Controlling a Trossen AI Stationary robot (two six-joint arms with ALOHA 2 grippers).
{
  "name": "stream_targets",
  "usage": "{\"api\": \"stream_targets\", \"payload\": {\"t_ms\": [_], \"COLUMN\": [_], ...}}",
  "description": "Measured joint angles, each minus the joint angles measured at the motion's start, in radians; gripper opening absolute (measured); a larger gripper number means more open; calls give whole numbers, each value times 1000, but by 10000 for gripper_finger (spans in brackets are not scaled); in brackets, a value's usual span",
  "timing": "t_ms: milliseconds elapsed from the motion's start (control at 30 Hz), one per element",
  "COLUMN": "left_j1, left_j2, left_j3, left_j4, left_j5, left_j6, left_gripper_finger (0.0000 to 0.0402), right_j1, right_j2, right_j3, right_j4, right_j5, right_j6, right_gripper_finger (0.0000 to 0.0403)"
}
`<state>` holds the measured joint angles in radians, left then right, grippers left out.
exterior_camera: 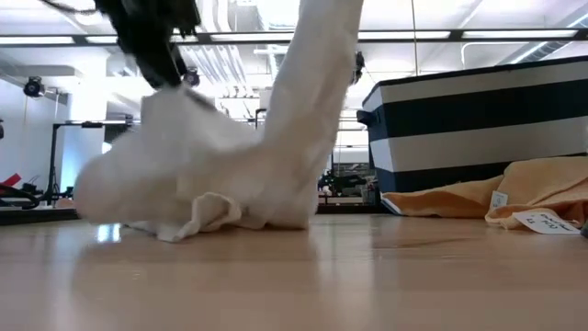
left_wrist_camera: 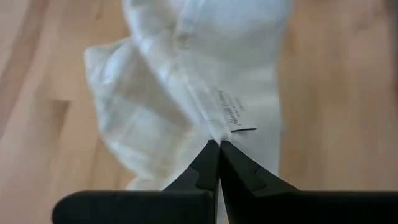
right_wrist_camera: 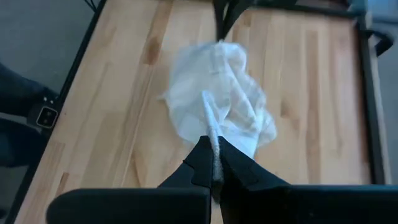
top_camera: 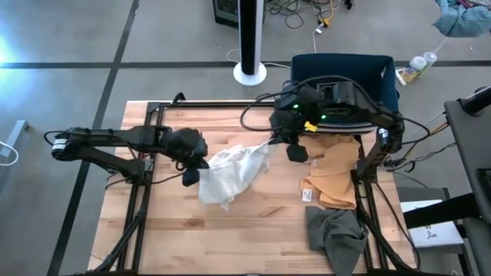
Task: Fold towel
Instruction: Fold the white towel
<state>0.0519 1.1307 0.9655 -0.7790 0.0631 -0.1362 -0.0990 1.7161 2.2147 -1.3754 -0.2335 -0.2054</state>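
Observation:
A white towel [top_camera: 230,172] lies bunched in the middle of the wooden table [top_camera: 176,238], with two parts drawn up. Its lower folds [exterior_camera: 197,216] rest on the wood. My left gripper [top_camera: 192,176] is shut on the towel's left side. It shows as a dark shape [exterior_camera: 152,41] in the low view. My right gripper [right_wrist_camera: 214,149] is shut on a corner at the towel's far right [top_camera: 268,144], higher up. From there a column of cloth [exterior_camera: 317,64] rises out of the low view's top. My left gripper pinches a fold of the towel beside its printed label [left_wrist_camera: 231,118] between its two fingers [left_wrist_camera: 205,163], slanting down from the table's left. That part is lifted; the cloth beyond it hangs slack to the table. My right gripper pinches a thin, rope-like bunched edge of the towel [right_wrist_camera: 208,118] between its two fingers [right_wrist_camera: 200,160], slanting down from the table's far right. The edge runs along the fingers. The towel hangs below it, its lower part on the table.
A tan towel [top_camera: 334,176] with a white label [top_camera: 307,193] lies to the right, and a grey cloth [top_camera: 337,234] lies at the near right corner. A dark and white striped bin [exterior_camera: 478,129] stands behind the table. Bare wood lies at the near left.

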Motion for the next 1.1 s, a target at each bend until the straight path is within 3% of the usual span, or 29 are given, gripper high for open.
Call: {"api": "stream_targets", "payload": {"t_ms": [200,367,667,833,1100], "left_j1": [0,-7,-41,-62,-68], "left_j2": [67,94,33,-12,-34], "left_j3": [-114,-220,-240,-210,-212], "left_j4": [43,98,157,149,103], "left_j5": [-129,-148,101,128,131], "left_j6": [10,-41,-102,-140,-251], "left_gripper_finger": [0,0,6,32,96], "right_j1": [0,4,17,16,16], "right_j2": [0,0,1,1,0], "right_j3": [-184,-377,-687,-776,-803], "right_j4": [6,22,138,216,272], "right_j5": [0,-1,-2,-9,-13], "right_j6": [65,118,161,157,143], "right_gripper_finger": [0,0,0,0,0]}}
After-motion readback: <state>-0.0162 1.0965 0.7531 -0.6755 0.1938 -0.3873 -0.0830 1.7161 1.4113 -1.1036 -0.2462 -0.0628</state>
